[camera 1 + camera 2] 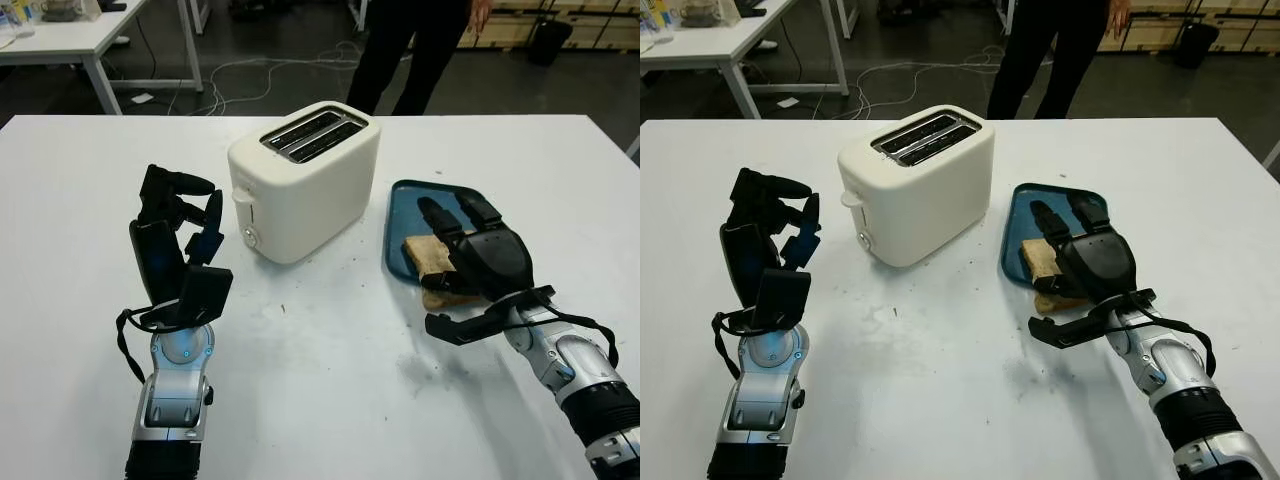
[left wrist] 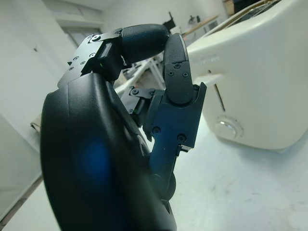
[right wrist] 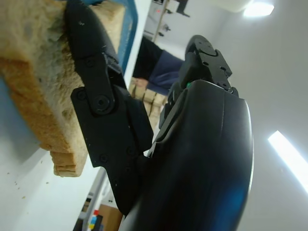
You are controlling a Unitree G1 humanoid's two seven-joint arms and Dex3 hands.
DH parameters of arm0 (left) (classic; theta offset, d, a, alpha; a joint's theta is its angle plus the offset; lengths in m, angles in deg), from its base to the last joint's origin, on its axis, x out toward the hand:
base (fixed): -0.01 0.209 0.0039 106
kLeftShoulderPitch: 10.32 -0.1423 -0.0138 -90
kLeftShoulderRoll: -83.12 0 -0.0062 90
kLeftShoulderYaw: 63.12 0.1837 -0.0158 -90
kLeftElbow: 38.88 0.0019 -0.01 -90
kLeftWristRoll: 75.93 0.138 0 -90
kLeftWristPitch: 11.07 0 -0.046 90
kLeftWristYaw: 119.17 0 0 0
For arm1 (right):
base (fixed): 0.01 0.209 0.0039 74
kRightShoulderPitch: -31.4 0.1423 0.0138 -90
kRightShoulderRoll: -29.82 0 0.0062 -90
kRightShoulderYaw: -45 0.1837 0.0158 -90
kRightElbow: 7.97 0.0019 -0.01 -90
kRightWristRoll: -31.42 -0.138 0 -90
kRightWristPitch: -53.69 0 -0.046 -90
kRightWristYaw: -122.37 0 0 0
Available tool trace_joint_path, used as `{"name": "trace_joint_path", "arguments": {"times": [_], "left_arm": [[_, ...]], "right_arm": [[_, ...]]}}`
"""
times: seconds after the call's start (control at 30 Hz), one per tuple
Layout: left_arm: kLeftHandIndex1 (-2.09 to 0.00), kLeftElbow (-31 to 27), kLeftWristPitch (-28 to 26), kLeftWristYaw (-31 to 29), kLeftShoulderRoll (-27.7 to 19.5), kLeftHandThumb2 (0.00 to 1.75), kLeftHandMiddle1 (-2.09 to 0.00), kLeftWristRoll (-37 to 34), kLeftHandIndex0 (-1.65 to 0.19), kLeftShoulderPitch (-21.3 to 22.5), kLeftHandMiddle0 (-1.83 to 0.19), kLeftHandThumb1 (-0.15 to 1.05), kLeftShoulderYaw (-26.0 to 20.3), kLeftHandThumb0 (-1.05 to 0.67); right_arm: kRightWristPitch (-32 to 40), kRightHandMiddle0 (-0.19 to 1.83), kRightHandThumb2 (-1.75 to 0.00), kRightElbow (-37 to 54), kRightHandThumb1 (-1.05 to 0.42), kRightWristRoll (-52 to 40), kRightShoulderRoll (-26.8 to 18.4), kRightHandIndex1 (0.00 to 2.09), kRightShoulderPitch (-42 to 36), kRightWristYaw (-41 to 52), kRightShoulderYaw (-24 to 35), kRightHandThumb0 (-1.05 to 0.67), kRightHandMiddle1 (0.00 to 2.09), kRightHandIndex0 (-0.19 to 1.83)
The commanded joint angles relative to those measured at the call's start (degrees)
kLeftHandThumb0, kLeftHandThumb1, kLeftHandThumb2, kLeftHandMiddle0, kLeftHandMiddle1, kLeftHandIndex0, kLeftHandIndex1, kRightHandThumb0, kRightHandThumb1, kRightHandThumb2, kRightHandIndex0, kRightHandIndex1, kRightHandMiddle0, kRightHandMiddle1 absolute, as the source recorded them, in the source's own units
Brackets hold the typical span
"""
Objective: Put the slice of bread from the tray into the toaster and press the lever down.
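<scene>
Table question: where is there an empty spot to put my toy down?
The table is bare in front, between the left hand and the right hand, and in the far corners behind the toaster. It is crowded on the blue tray, where the right hand reaches over the bread. The gap between toaster and tray is narrow.

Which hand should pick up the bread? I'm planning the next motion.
The right hand: it is already over the bread on the tray. The left hand is raised on the toaster's far side.
</scene>
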Motion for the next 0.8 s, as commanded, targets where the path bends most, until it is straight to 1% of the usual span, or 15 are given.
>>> {"name": "trace_joint_path", "arguments": {"times": [0.0,0.1,0.2,0.3,0.37,0.43,0.5,0.6,0.7,0.77], "left_arm": [[-1.71,-0.37,0.29,-0.16,-0.08,0.37,-1.75,0.16,-0.4,-0.17,-0.65,0.92,0.12,-0.42],[-1.71,-0.28,0.53,-0.28,0.05,0.37,-1.75,-0.24,-0.4,-0.22,-0.65,0.92,0.18,-0.41],[-1.7,-0.18,0.66,-0.07,-0.1,0.37,-1.75,-0.02,-0.39,-0.25,-0.65,0.92,0.09,-0.42],[-1.7,-0.28,0.32,0.16,-0.12,0.37,-1.75,0.34,-0.39,-0.26,-0.65,0.92,0.06,-0.43],[-1.7,-0.32,0.34,0.06,-0.18,0.37,-1.75,0.25,-0.4,-0.23,-0.66,0.92,0.03,-0.43],[-1.7,-0.3,0.45,-0.01,-0.32,0.37,-1.75,0.39,-0.4,-0.24,-0.66,0.92,0.08,-0.43],[-1.7,-0.18,0.66,-0.1,-0.47,0.38,-1.75,0.42,-0.4,-0.27,-0.65,0.92,0.12,-0.42],[-1.69,-0.37,0.36,-0.23,-0.33,0.38,-1.75,0.02,-0.4,-0.24,-0.65,0.92,0.09,-0.42],[-1.7,-0.56,0.16,-0.55,-0.23,0.37,-1.75,-0.49,-0.4,-0.13,-0.65,0.92,0.02,-0.42],[-1.7,-0.58,0.32,-0.64,-0.33,0.37,-1.75,-0.36,-0.4,-0.07,-0.66,0.92,0.04,-0.42]], "right_arm": [[0.62,0.0,-0.02,0.48,-0.8,-0.74,-1.23,0.0,-1.22,0.52,-0.12,-0.96,0.0,0.0],[0.64,0.0,-0.02,1.94,-0.82,-1.55,-1.93,0.0,-1.13,0.42,0.45,-0.94,0.0,0.0],[-1.43,0.0,-0.01,3.83,-0.83,-4.72,-2.35,0.0,-1.59,0.17,2.13,-0.94,0.0,0.0],[-4.68,0.0,-0.01,7.2,-0.82,-9.66,-2.54,0.0,-2.8,-0.36,5.06,-0.93,0.0,0.0],[-8.14,0.0,0.0,8.75,-0.8,-12.95,-2.95,0.0,-3.48,-1.41,7.25,-0.91,0.0,0.0],[-12.1,0.0,-0.01,9.9,-0.82,-16.6,-4.19,0.0,-4.04,-1.06,9.74,-0.9,0.0,0.0],[-14.55,0.0,-0.02,11.03,-0.85,-20.46,-5.36,0.0,-4.39,1.43,12.06,-0.91,0.0,0.0],[-16.3,0.0,-0.02,11.77,-0.87,-25.37,-7.98,0.0,-4.24,7.02,14.76,-0.92,0.0,0.0],[-16.7,0.0,0.0,10.2,-0.86,-31.85,-11.45,0.0,-2.7,17.33,15.76,-0.93,0.0,0.0],[-16.5,0.0,0.0,8.4,-0.83,-33.8,-13.57,0.0,-1.13,23.98,14.97,-0.96,0.0,0.0]]}}
